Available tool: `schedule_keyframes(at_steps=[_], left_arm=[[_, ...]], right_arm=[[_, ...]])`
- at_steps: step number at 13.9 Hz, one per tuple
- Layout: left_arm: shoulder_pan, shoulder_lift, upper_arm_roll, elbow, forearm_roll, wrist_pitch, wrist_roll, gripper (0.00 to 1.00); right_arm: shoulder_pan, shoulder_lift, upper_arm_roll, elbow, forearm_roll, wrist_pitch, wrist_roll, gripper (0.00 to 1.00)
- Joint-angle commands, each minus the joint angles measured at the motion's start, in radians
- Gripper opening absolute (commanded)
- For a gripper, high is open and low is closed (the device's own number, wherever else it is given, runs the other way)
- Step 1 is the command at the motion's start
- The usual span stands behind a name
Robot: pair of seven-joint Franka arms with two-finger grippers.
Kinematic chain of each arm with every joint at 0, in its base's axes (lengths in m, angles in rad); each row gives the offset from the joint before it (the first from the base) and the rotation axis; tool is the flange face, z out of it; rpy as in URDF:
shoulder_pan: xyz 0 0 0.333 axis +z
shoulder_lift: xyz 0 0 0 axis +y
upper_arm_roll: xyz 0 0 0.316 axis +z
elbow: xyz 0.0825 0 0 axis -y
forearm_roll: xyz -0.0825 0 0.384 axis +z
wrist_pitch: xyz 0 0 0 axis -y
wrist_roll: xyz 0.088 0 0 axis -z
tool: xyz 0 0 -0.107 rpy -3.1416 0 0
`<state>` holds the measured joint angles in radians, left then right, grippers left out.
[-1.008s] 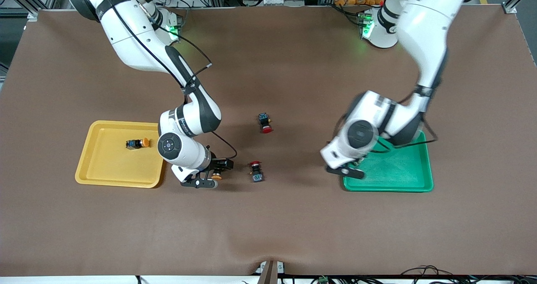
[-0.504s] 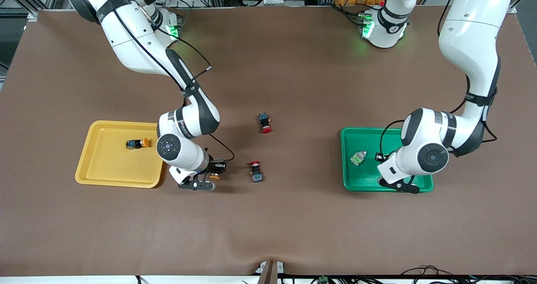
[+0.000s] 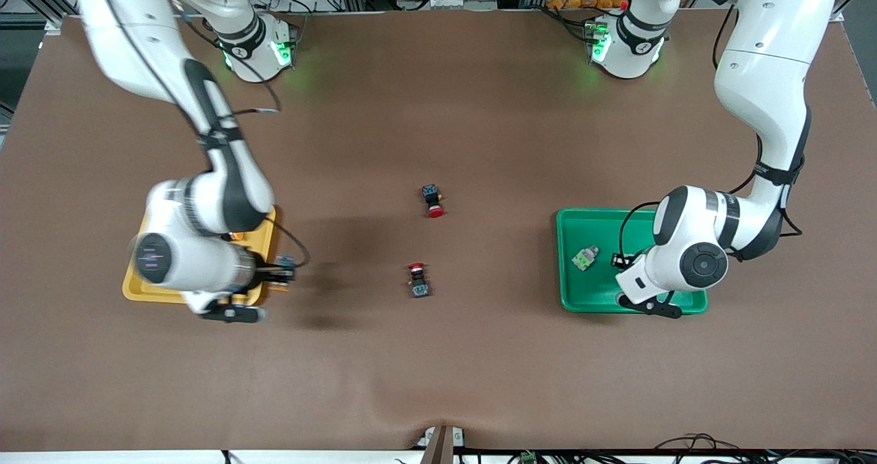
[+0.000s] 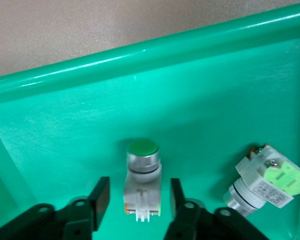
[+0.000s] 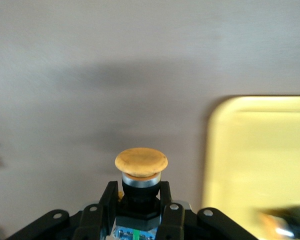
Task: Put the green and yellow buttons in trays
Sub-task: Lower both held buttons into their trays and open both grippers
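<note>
The right gripper (image 5: 136,220) pinches a yellow button (image 5: 141,172) beside the yellow tray (image 3: 133,282). The left gripper (image 4: 137,205), fingers spread, straddles a green button (image 4: 142,177) in the green tray (image 3: 596,299), near its twin (image 3: 584,258). One drop apparently remains.

left gripper (image 4: 135,210) low, fingers spread | right gripper (image 5: 136,210) raised, fingers clamped

We see a green tray (image 3: 603,299) holding two silver, pale-green switches (image 4: 142,184), and a yellow tray (image 3: 140,287). Two red-capped black switches (image 3: 432,200) lie on the brown table (image 3: 438,368). The right gripper (image 5: 136,210) is black, its switch (image 5: 140,172) orange-capped.
</note>
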<state>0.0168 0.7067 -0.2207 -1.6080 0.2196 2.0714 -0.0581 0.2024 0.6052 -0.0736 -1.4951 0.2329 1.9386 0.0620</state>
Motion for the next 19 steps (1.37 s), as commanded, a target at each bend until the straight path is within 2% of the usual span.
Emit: schedule_keyframes(at_steps=[1, 4, 5, 6, 7, 10, 14, 16, 17, 18, 19], left_arm=[[0.014, -0.010, -0.014, 0.005, 0.014, 0.003, -0.009, 1.00], [0.019, -0.045, -0.016, 0.010, 0.012, -0.011, -0.014, 1.00], [0.014, -0.061, -0.016, 0.010, 0.012, -0.011, -0.017, 1.00], [0.012, -0.075, -0.017, 0.010, 0.011, -0.014, -0.017, 1.00], [0.014, -0.085, -0.019, 0.013, 0.012, -0.014, -0.017, 1.00], [0.018, -0.131, -0.019, 0.039, 0.012, -0.014, -0.006, 1.00], [0.020, -0.211, -0.022, 0.039, 0.007, -0.059, -0.005, 1.00], [0.020, -0.243, -0.019, 0.040, -0.078, -0.106, -0.006, 1.00], [0.017, -0.262, -0.011, 0.039, -0.122, -0.122, -0.006, 1.00], [0.008, -0.283, -0.003, 0.039, -0.131, -0.135, -0.006, 1.00], [-0.024, -0.308, 0.010, 0.039, -0.134, -0.172, -0.014, 1.00]], right_arm=[[-0.180, -0.033, 0.023, -0.034, -0.010, -0.070, -0.237, 0.18], [-0.325, -0.021, 0.023, -0.039, -0.012, -0.101, -0.474, 0.24], [-0.342, -0.019, 0.023, -0.039, -0.012, -0.102, -0.500, 0.38], [-0.347, -0.019, 0.023, -0.037, -0.017, -0.115, -0.510, 0.72], [-0.348, -0.021, 0.023, -0.034, -0.018, -0.139, -0.513, 1.00], [-0.339, -0.024, 0.023, -0.033, -0.043, -0.139, -0.513, 1.00], [-0.313, -0.083, 0.023, -0.056, -0.119, -0.133, -0.508, 1.00], [-0.301, -0.158, 0.023, -0.153, -0.121, -0.072, -0.507, 1.00], [-0.293, -0.215, 0.023, -0.257, -0.121, 0.019, -0.507, 1.00], [-0.285, -0.263, 0.023, -0.339, -0.121, 0.111, -0.504, 1.00], [-0.269, -0.292, 0.023, -0.382, -0.121, 0.140, -0.492, 1.00]])
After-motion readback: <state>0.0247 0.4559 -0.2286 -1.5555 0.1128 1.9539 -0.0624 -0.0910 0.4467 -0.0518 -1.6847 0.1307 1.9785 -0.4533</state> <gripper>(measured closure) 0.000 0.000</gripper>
